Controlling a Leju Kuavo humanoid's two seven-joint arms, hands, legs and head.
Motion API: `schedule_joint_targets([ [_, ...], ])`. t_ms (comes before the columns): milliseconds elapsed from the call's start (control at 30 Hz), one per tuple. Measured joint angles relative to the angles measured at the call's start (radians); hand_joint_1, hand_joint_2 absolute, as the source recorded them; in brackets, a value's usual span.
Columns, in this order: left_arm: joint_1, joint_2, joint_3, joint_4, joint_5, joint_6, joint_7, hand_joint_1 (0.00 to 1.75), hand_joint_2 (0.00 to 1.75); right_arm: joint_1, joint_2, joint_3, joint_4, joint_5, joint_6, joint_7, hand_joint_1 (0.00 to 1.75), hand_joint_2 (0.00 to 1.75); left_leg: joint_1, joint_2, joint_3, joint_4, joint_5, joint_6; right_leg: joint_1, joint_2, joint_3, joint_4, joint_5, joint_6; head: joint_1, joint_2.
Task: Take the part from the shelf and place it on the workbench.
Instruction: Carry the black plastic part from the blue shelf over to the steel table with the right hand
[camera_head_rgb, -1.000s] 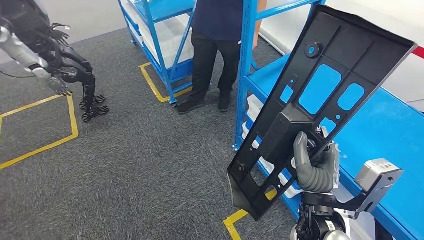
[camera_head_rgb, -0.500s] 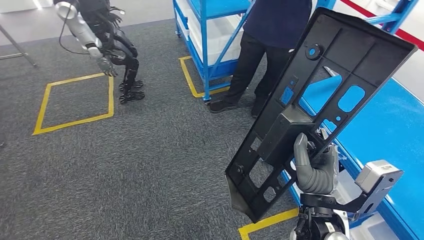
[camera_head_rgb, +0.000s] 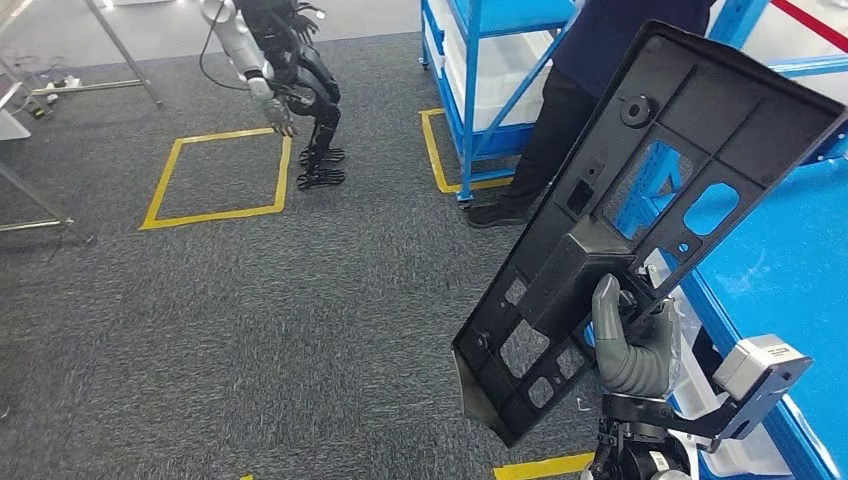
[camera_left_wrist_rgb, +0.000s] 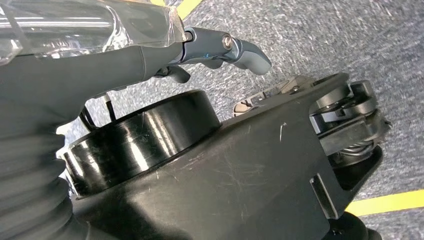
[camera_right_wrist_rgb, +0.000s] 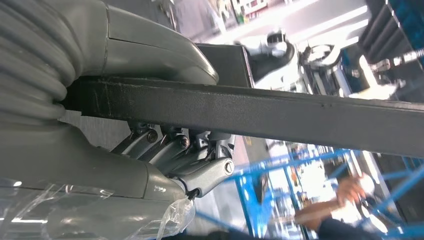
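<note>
R hand (camera_head_rgb: 632, 345) grips black part (camera_head_rgb: 660, 190), tilted, beside blue shelf (camera_head_rgb: 470, 90). Person (camera_head_rgb: 590, 80) stands at shelf; 2nd robot (camera_head_rgb: 280, 70) beyond. L hand (camera_left_wrist_rgb: 150, 55): can't tell.

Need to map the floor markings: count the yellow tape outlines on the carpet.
3 in the head view: a full square by the other robot, a partial outline under the blue shelf, a strip by the bottom edge. Others may be hidden.

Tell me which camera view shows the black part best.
The head view: there the whole black part shows, tilted, with its cut-outs, gripped by the right hand. The right wrist view shows just one edge of it as a dark bar between thumb and fingers. In the left wrist view I cannot tell it.
</note>
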Motion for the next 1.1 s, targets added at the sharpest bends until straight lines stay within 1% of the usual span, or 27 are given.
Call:
schedule_joint_targets([
  [67, 0.0, 0.0, 0.0, 0.0, 0.0, 0.0, -0.001, 0.0, 1.75, 0.0, 0.0, 0.0, 0.0, 0.0, 0.0, -0.001, 1.75, 1.75, 0.0, 0.001, 0.009, -0.016, 0.008, 0.0, 0.0, -0.003, 0.001, 0.0, -0.001, 0.0, 0.0, 0.0],
  [133, 0.002, 0.0, 0.0, 0.0, -0.002, 0.001, -0.004, 0.0, 1.75, -0.001, 0.0, 0.0, 0.0, -0.001, 0.0, -0.002, 1.75, 1.75, -0.003, 0.021, 0.063, -0.114, 0.047, 0.006, 0.0, -0.014, 0.006, 0.0, -0.004, 0.003, 0.0, 0.0],
  [200, 0.003, 0.0, 0.0, 0.001, -0.003, 0.002, -0.012, 0.0, 1.75, -0.002, 0.0, 0.0, 0.0, 0.0, 0.0, -0.003, 1.75, 1.75, -0.016, 0.051, 0.13, -0.245, 0.088, 0.021, 0.003, -0.043, 0.016, -0.002, -0.013, 0.014, 0.0, 0.0],
  [233, 0.004, 0.0, 0.0, 0.002, -0.004, 0.003, -0.014, 0.0, 1.75, -0.002, 0.0, 0.0, 0.0, 0.001, 0.0, -0.001, 1.75, 1.75, -0.021, 0.054, 0.146, -0.28, 0.096, 0.03, 0.005, -0.059, 0.023, -0.004, -0.018, 0.022, 0.0, 0.0],
  [267, 0.005, 0.0, 0.0, 0.002, -0.005, 0.003, -0.015, 0.0, 1.75, -0.002, 0.0, 0.0, 0.0, 0.002, 0.0, 0.001, 1.75, 1.75, -0.022, 0.046, 0.153, -0.295, 0.098, 0.038, 0.004, -0.058, 0.027, -0.003, -0.024, 0.029, 0.0, 0.0],
  [300, 0.007, 0.0, 0.0, 0.003, -0.005, 0.003, -0.013, 0.0, 1.75, -0.002, 0.0, 0.0, 0.0, 0.003, 0.0, 0.003, 1.75, 1.75, -0.019, 0.032, 0.158, -0.302, 0.101, 0.044, 0.002, -0.04, 0.025, 0.01, -0.036, 0.033, 0.001, 0.0],
  [333, 0.007, -0.001, 0.0, 0.003, -0.005, 0.002, -0.012, 0.0, 1.75, -0.002, 0.0, 0.0, 0.0, 0.003, 0.0, 0.004, 1.75, 1.75, -0.015, 0.021, 0.165, -0.308, 0.105, 0.049, 0.001, -0.01, 0.012, 0.044, -0.057, 0.036, 0.001, 0.0],
  [367, 0.007, -0.001, 0.0, 0.003, -0.006, 0.002, -0.011, 0.0, 1.75, -0.001, 0.0, -0.001, 0.0, 0.003, 0.0, 0.005, 1.75, 1.75, -0.012, 0.01, 0.169, -0.311, 0.107, 0.052, -0.001, 0.024, -0.015, 0.101, -0.086, 0.037, 0.002, 0.0],
  [400, 0.004, -0.001, 0.0, 0.003, -0.007, 0.001, -0.009, 0.0, 1.75, 0.001, 0.0, -0.001, 0.0, 0.003, 0.0, 0.006, 1.75, 1.75, -0.011, -0.002, 0.17, -0.312, 0.106, 0.055, -0.001, 0.046, -0.052, 0.174, -0.118, 0.039, 0.002, 0.0],
  [433, 0.003, -0.002, 0.0, 0.003, -0.008, 0.0, -0.006, 0.0, 1.75, 0.003, 0.0, -0.001, 0.0, 0.003, 0.0, 0.007, 1.75, 1.75, -0.011, -0.017, 0.171, -0.311, 0.106, 0.056, -0.002, 0.055, -0.091, 0.244, -0.143, 0.04, 0.003, 0.0],
  [467, 0.002, -0.002, 0.0, 0.003, -0.008, -0.001, -0.002, 0.0, 1.75, 0.005, 0.0, -0.001, 0.0, 0.003, 0.0, 0.009, 1.75, 1.75, -0.011, -0.033, 0.172, -0.311, 0.105, 0.057, -0.002, 0.058, -0.119, 0.288, -0.149, 0.042, 0.003, 0.0],
  [500, 0.003, -0.002, 0.0, 0.004, -0.009, -0.002, 0.002, 0.0, 1.75, 0.007, 0.0, -0.001, 0.0, 0.003, 0.0, 0.01, 1.75, 1.75, -0.01, -0.05, 0.174, -0.31, 0.104, 0.056, -0.003, 0.059, -0.13, 0.293, -0.134, 0.044, 0.003, 0.0],
  [533, 0.004, -0.002, 0.0, 0.004, -0.008, -0.002, 0.006, 0.0, 1.75, 0.009, 0.0, -0.001, 0.0, 0.003, 0.0, 0.011, 1.75, 1.75, -0.008, -0.067, 0.176, -0.308, 0.103, 0.054, -0.005, 0.063, -0.118, 0.253, -0.1, 0.046, 0.003, 0.0],
  [567, 0.005, -0.002, 0.0, 0.004, -0.008, -0.002, 0.008, 0.0, 1.75, 0.009, 0.0, -0.002, 0.0, 0.003, 0.0, 0.012, 1.75, 1.75, -0.006, -0.083, 0.177, -0.304, 0.099, 0.05, -0.008, 0.077, -0.09, 0.181, -0.054, 0.05, 0.003, 0.0],
  [633, 0.004, -0.001, 0.0, 0.004, -0.008, -0.002, 0.009, 0.0, 1.75, 0.009, 0.0, -0.003, 0.0, 0.003, 0.0, 0.015, 1.75, 1.75, -0.004, -0.112, 0.173, -0.292, 0.091, 0.038, -0.017, 0.128, -0.038, 0.055, 0.004, 0.055, 0.004, 0.0],
  [667, 0.004, -0.001, -0.001, 0.005, -0.008, -0.002, 0.008, 0.0, 1.75, 0.01, 0.0, -0.004, 0.0, 0.003, 0.0, 0.016, 1.75, 1.75, -0.004, -0.123, 0.168, -0.287, 0.089, 0.032, -0.018, 0.144, -0.026, 0.024, 0.013, 0.053, 0.005, 0.0],
  [700, 0.004, 0.0, -0.001, 0.005, -0.008, -0.002, 0.008, 0.0, 1.75, 0.011, 0.0, -0.005, -0.001, 0.003, 0.0, 0.017, 1.75, 1.75, -0.004, -0.133, 0.163, -0.285, 0.089, 0.028, -0.017, 0.147, -0.025, 0.019, 0.01, 0.049, 0.004, 0.0],
  [733, 0.005, 0.0, -0.001, 0.005, -0.009, -0.002, 0.008, 0.0, 1.75, 0.011, 0.0, -0.005, -0.001, 0.003, 0.0, 0.018, 1.75, 1.75, -0.002, -0.143, 0.159, -0.284, 0.09, 0.025, -0.015, 0.132, -0.025, 0.018, 0.012, 0.041, 0.004, 0.0],
  [767, 0.008, 0.0, -0.001, 0.006, -0.009, -0.002, 0.008, 0.0, 1.75, 0.011, 0.0, -0.006, -0.001, 0.003, 0.0, 0.018, 1.75, 1.75, -0.001, -0.138, 0.156, -0.281, 0.088, 0.021, -0.013, 0.12, -0.024, 0.017, 0.013, 0.034, 0.004, 0.0],
  [833, 0.009, 0.0, -0.001, 0.006, -0.009, -0.002, 0.008, 0.0, 1.75, 0.01, 0.0, -0.008, -0.001, 0.003, 0.0, 0.02, 1.75, 1.75, -0.002, -0.084, 0.133, -0.234, 0.061, 0.013, -0.011, 0.093, -0.021, 0.015, 0.013, 0.022, 0.002, 0.0],
  [867, 0.008, 0.0, -0.001, 0.006, -0.009, -0.002, 0.008, 0.0, 1.75, 0.01, 0.0, -0.01, -0.001, 0.002, 0.0, 0.021, 1.75, 1.75, -0.003, -0.047, 0.106, -0.177, 0.033, 0.009, -0.009, 0.079, -0.019, 0.015, 0.012, 0.017, 0.0, 0.0],
  [900, 0.005, -0.001, -0.001, 0.006, -0.009, -0.002, 0.007, 0.0, 1.75, 0.011, 0.0, -0.011, -0.001, 0.002, 0.0, 0.024, 1.75, 1.75, -0.004, -0.021, 0.07, -0.104, 0.0, 0.006, -0.006, 0.065, -0.018, 0.015, 0.01, 0.013, -0.001, 0.0],
  [967, 0.0, -0.002, -0.001, 0.006, -0.01, 0.0, 0.004, 0.0, 1.75, 0.011, -0.001, -0.013, -0.001, 0.001, 0.0, 0.033, 1.75, 1.75, -0.002, -0.006, 0.006, 0.021, -0.043, 0.004, -0.002, 0.034, -0.017, 0.015, 0.007, 0.009, -0.001, 0.0],
  [1000, -0.001, -0.004, -0.001, 0.006, -0.01, 0.001, 0.002, 0.0, 1.75, 0.011, -0.001, -0.015, -0.001, 0.0, 0.0, 0.038, 1.75, 1.75, -0.002, -0.004, -0.001, 0.033, -0.039, 0.006, -0.001, 0.02, -0.015, 0.015, 0.005, 0.008, -0.001, 0.0],
  [1033, -0.001, -0.006, -0.002, 0.006, -0.01, 0.003, 0.0, 0.0, 1.75, 0.01, -0.001, -0.016, -0.001, 0.001, 0.0, 0.044, 1.75, 1.75, -0.002, 0.0, 0.014, 0.002, -0.017, 0.009, 0.0, 0.006, -0.013, 0.015, 0.003, 0.008, -0.002, 0.0],
  [1067, 0.0, -0.008, -0.002, 0.006, -0.011, 0.004, -0.001, 0.0, 1.75, 0.009, -0.001, -0.018, -0.001, 0.001, 0.0, 0.05, 1.75, 1.75, -0.004, 0.011, 0.049, -0.067, 0.018, 0.014, 0.001, -0.008, -0.008, 0.015, 0.0, 0.009, -0.002, 0.0],
  [1100, 0.002, -0.009, -0.002, 0.006, -0.012, 0.005, -0.003, 0.0, 1.75, 0.008, -0.002, -0.02, -0.001, 0.003, 0.0, 0.056, 1.75, 1.75, -0.009, 0.038, 0.091, -0.15, 0.049, 0.021, 0.002, -0.02, -0.004, 0.014, -0.003, 0.011, -0.002, 0.0],
])
